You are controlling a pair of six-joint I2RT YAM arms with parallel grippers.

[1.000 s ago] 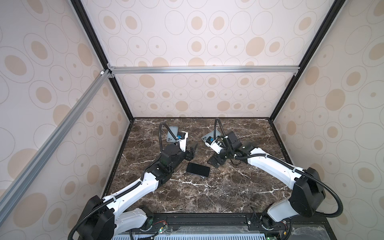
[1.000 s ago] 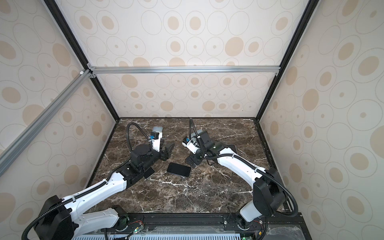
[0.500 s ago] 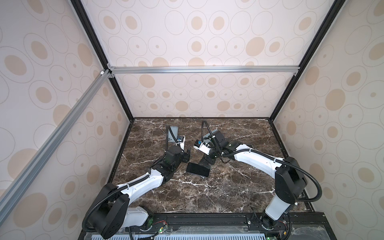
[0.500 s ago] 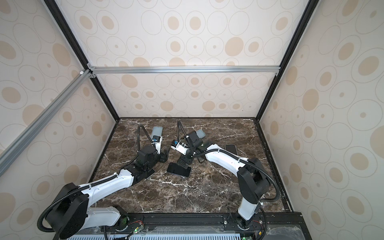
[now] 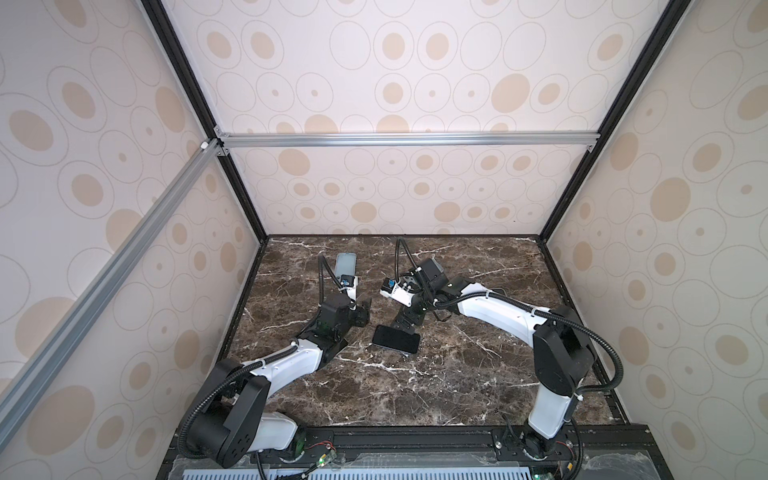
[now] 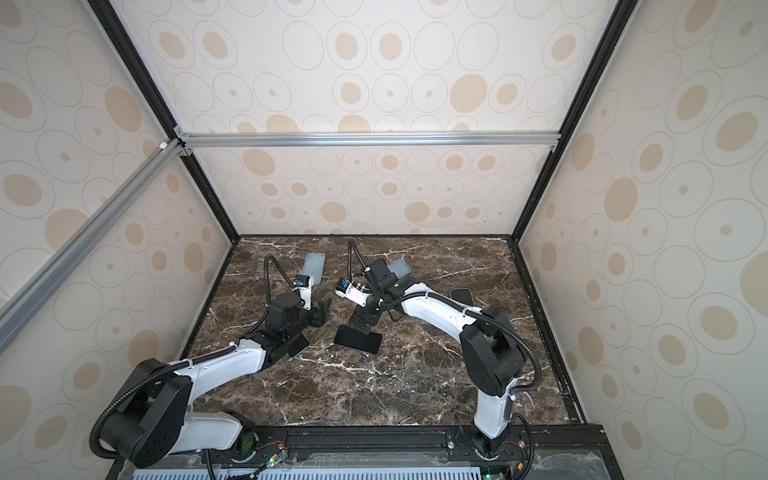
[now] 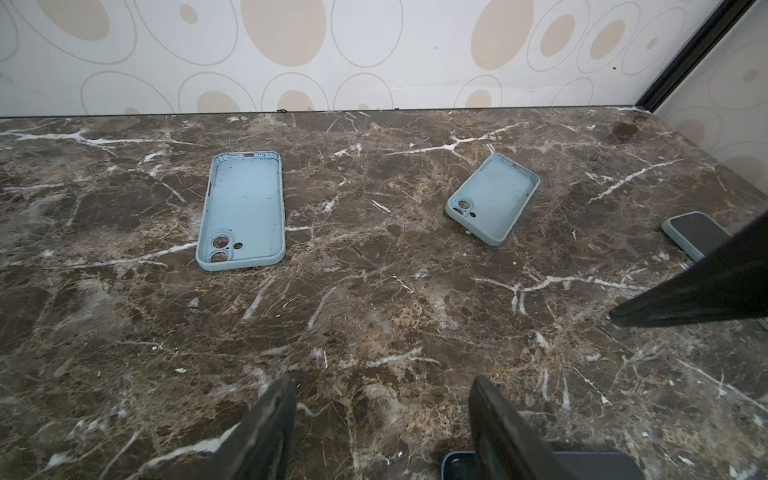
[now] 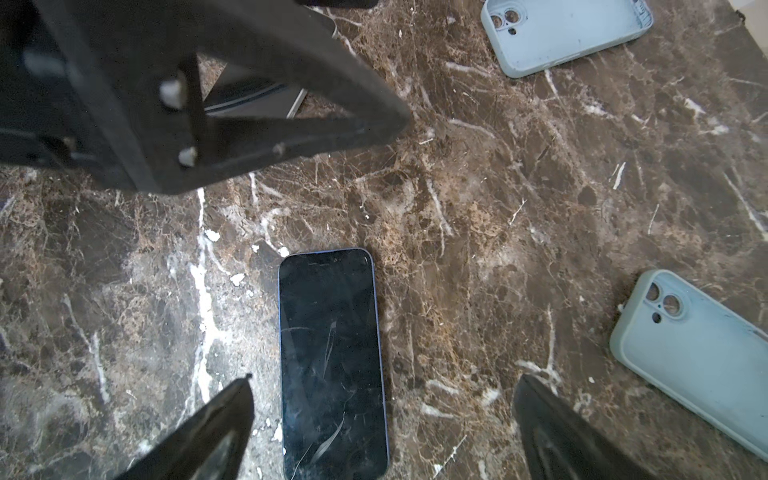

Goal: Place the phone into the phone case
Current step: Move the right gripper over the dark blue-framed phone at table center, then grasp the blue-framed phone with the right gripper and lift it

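We find the black glass-fronted phone flat, screen up, on the brown marble desk, its long edges free. The right jaws straddle its end, wide apart, empty. The left jaws, apart and empty, crowd beside it. Beyond it, two pale blue silicone phone cases lie hollow-up.

bare dark-screened phones: 2 | empty light-blue phone cases: 2 (first case, second case) | cased phone: seemingly 1, half hidden | robot arms: 2, left arm and right arm
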